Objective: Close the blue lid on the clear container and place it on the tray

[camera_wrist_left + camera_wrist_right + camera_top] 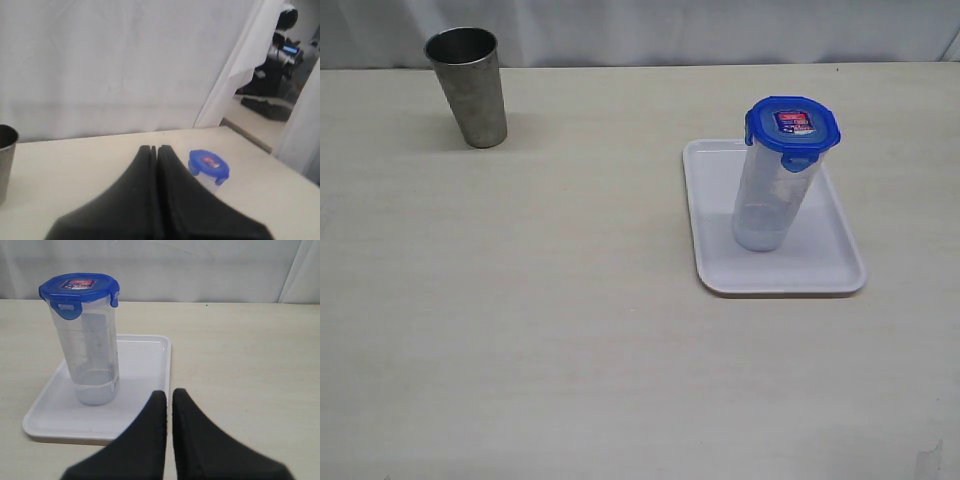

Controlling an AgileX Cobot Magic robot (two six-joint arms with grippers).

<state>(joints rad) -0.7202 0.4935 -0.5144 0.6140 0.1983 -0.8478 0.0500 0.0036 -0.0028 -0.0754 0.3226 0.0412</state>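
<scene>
Right gripper [169, 392]: jaws drawn together, holding nothing, facing the tray [720, 275]. The tray lies flat on the table [570, 330]. The clear container [770, 200] stands upright near the tray's middle, with the blue lid [792, 125] seated on top and its front tab down. Contents unreadable through the cloudy wall. Left gripper [154, 148]: closed and empty, hiding the container's body in its own view. Far back left, well apart, the steel cup [470, 85] stands upright, its interior dark.

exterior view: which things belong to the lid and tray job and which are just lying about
Job:
lid
container
tray

Lying about:
steel cup
</scene>
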